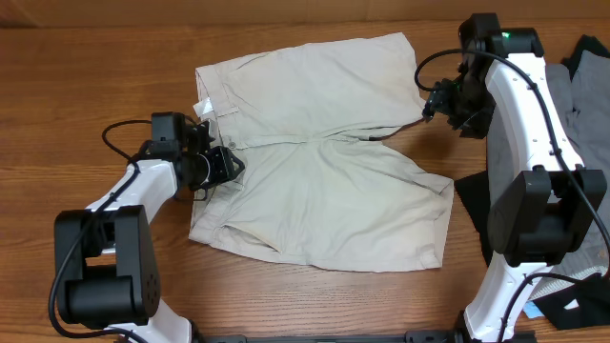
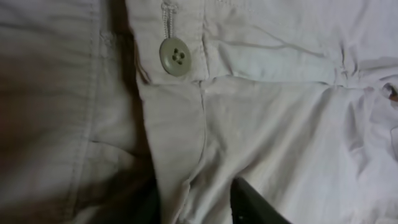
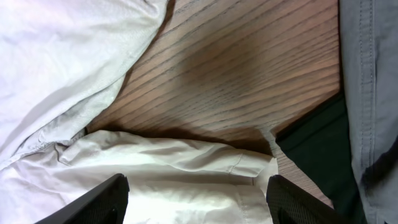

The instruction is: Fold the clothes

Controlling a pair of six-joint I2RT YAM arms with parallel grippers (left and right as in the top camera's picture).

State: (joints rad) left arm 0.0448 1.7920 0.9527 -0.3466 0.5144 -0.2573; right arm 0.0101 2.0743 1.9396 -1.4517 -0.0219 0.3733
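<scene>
We see left gripper (image 1: 221, 164) straddling the shorts (image 1: 324, 191) at the fly (image 2: 180, 143), can't tell if clamped, right gripper (image 3: 196, 199) wide apart above the hem (image 3: 186, 163): let's pinch both layers before lifting.

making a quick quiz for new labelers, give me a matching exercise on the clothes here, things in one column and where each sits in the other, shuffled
Things:
1. beige shorts
2. grey garment
3. black garment
4. button

Places:
A. on the waistband
B. at the far right edge of the table
C. spread out mid-table
D. just right of the shorts' near leg

Pairs: 1-C, 2-B, 3-D, 4-A
</scene>
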